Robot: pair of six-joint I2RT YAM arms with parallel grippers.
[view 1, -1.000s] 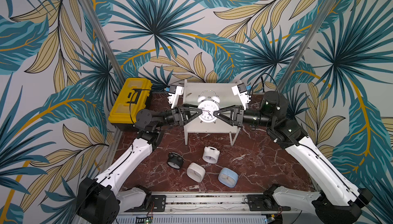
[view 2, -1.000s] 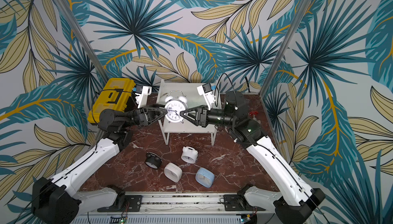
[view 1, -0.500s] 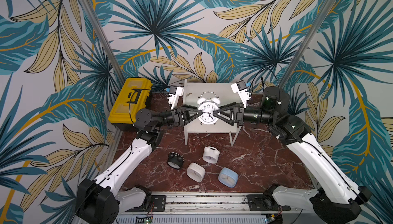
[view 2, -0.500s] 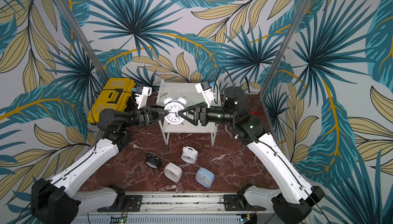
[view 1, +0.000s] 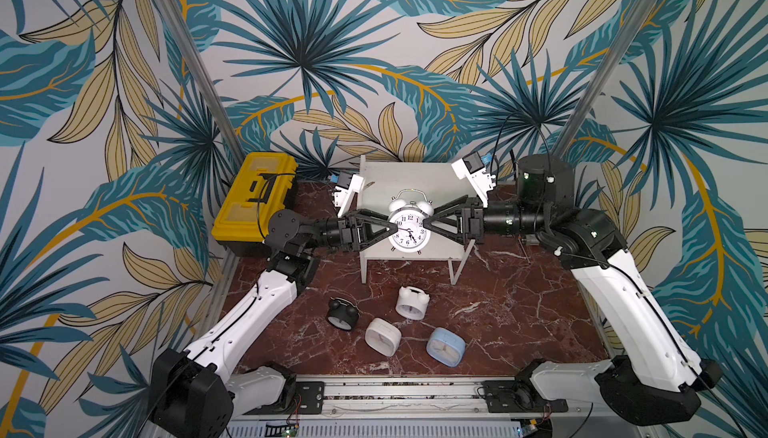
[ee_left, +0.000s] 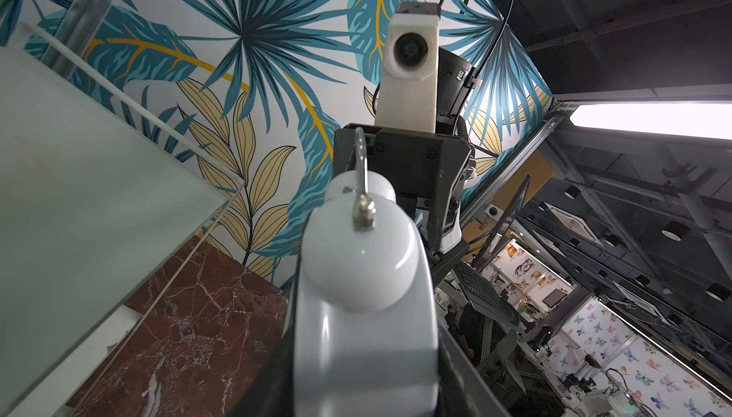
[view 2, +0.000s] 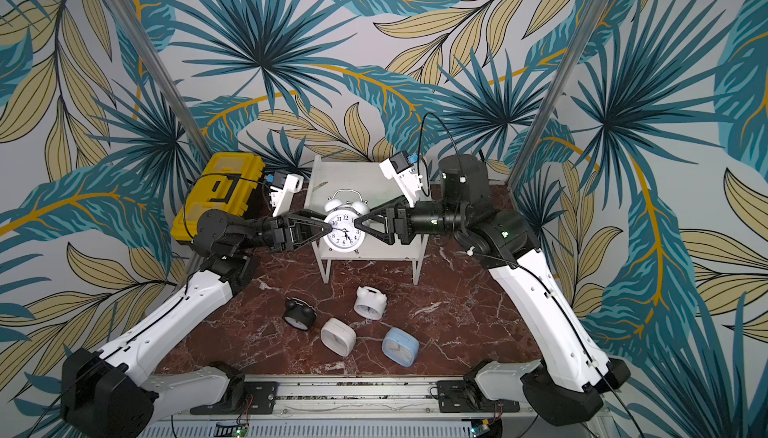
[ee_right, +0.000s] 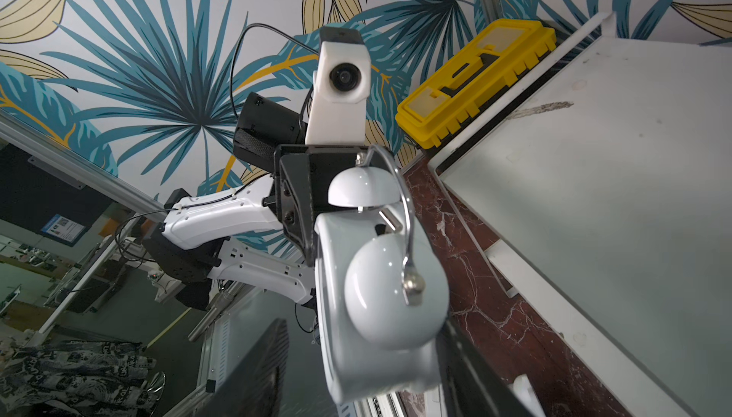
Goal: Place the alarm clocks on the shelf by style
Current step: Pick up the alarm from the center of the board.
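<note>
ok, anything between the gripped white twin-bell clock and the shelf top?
Nothing visible. The white twin-bell clock is over the front of the shelf top board, left end effector and right end effector at its sides; no other object shows on that board. Resting or hovering: cannot tell.

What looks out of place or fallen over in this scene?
Four clocks appear to lie on their backs, scattered at odd angles on the table before the shelf: the black twin-bell clock, a white twin-bell clock, the white square clock and the light blue square clock.
</note>
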